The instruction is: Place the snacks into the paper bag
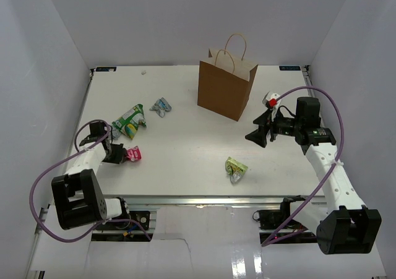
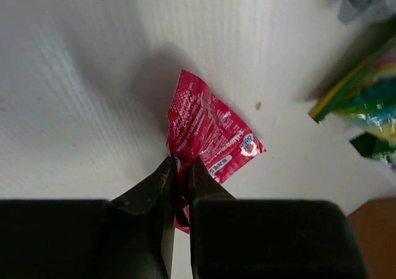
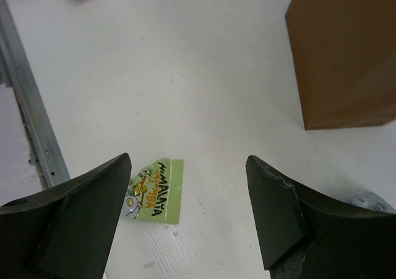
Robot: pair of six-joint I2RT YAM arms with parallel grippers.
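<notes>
My left gripper (image 1: 120, 154) is shut on the edge of a red snack packet (image 1: 133, 153) lying on the table at the near left. In the left wrist view the fingers pinch the packet's (image 2: 207, 130) lower edge at the gripper (image 2: 181, 161). A green packet (image 1: 130, 121) and a silver-grey one (image 1: 161, 106) lie farther back on the left. The brown paper bag (image 1: 226, 87) stands upright at the back centre. My right gripper (image 1: 257, 137) hovers open to the bag's right, above the table. A yellow-green packet (image 3: 154, 189) lies beyond its left finger, with the gripper (image 3: 189, 161) holding nothing.
A small red and white fitting (image 1: 271, 98) sits on the right gripper itself, near the bag. The yellow-green packet (image 1: 236, 167) lies close to the metal rail (image 3: 34, 124) at the table's near edge. White walls enclose the table on three sides.
</notes>
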